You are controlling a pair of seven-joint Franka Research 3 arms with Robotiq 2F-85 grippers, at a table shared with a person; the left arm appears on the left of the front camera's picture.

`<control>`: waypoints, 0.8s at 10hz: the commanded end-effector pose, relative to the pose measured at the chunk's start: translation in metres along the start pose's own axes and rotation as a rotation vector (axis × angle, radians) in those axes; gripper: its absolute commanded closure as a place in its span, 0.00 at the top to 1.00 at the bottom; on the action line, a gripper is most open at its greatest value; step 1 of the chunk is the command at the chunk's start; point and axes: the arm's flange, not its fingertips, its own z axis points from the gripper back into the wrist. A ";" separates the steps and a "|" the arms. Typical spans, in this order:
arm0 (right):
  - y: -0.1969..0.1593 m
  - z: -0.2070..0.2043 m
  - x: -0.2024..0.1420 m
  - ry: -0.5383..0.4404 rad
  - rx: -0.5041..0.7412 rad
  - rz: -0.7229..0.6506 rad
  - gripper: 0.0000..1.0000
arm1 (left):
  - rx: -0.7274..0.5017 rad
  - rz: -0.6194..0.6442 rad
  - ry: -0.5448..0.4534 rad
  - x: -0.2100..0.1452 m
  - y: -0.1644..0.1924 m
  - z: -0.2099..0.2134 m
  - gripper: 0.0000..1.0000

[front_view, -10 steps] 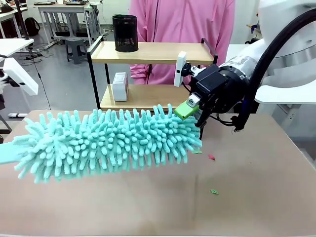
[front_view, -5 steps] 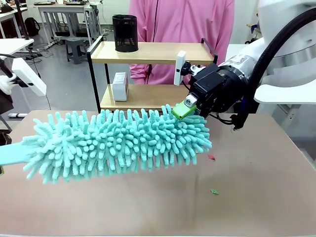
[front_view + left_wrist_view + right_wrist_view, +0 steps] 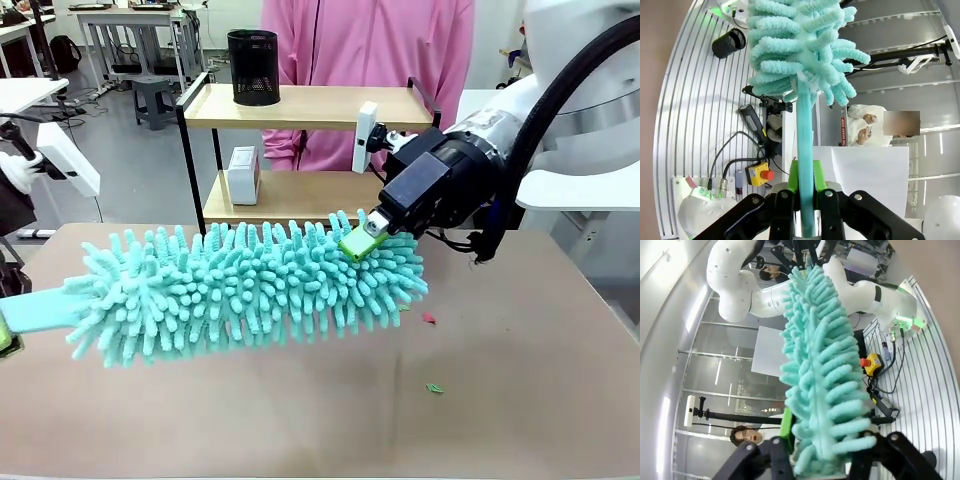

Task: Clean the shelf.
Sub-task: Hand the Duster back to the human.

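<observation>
A fluffy turquoise duster (image 3: 250, 290) hangs level above the brown table (image 3: 520, 380), in front of the shelf (image 3: 310, 106), a two-tier wooden rack in a black frame. My left gripper (image 3: 5, 330) at the left edge is shut on the duster's flat handle (image 3: 805, 145); its green pads clamp the handle in the left wrist view, where that gripper (image 3: 805, 175) sits at the bottom. My right gripper (image 3: 362, 240) is at the duster's far tip, in front of the shelf's lower board. In the right wrist view the fluffy tip (image 3: 820, 390) fills the gap between that gripper's (image 3: 822, 440) fingers.
A black mesh cup (image 3: 253, 67) stands on the shelf's top board and a white box (image 3: 243, 175) on the lower one. A white slab (image 3: 365, 138) hangs at the shelf's right front. A person in pink stands behind. Small red (image 3: 429, 319) and green (image 3: 434, 388) scraps lie on the table.
The duster has shifted to the right. My right gripper's fingers have drawn together around its tip. The left grip on the handle is unchanged.
</observation>
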 end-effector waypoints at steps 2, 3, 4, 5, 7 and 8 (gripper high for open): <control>-0.001 0.000 0.000 0.025 -0.001 -0.021 0.04 | -0.011 -0.028 -0.017 0.003 0.000 0.000 0.12; -0.001 0.000 0.000 0.024 -0.001 -0.023 0.00 | -0.011 -0.024 -0.014 0.003 0.001 0.000 0.12; -0.001 -0.001 0.000 0.025 -0.003 -0.022 0.00 | -0.010 -0.020 -0.009 0.002 0.001 0.000 0.12; -0.002 0.000 0.000 0.023 -0.001 -0.022 0.00 | -0.011 -0.021 -0.010 0.002 0.001 0.000 0.12; -0.002 0.000 0.000 0.026 0.000 -0.022 0.00 | -0.008 -0.025 -0.015 0.002 0.000 0.000 0.12; -0.002 0.001 -0.001 0.024 0.000 -0.023 0.00 | -0.001 -0.026 -0.023 0.002 0.000 0.002 0.38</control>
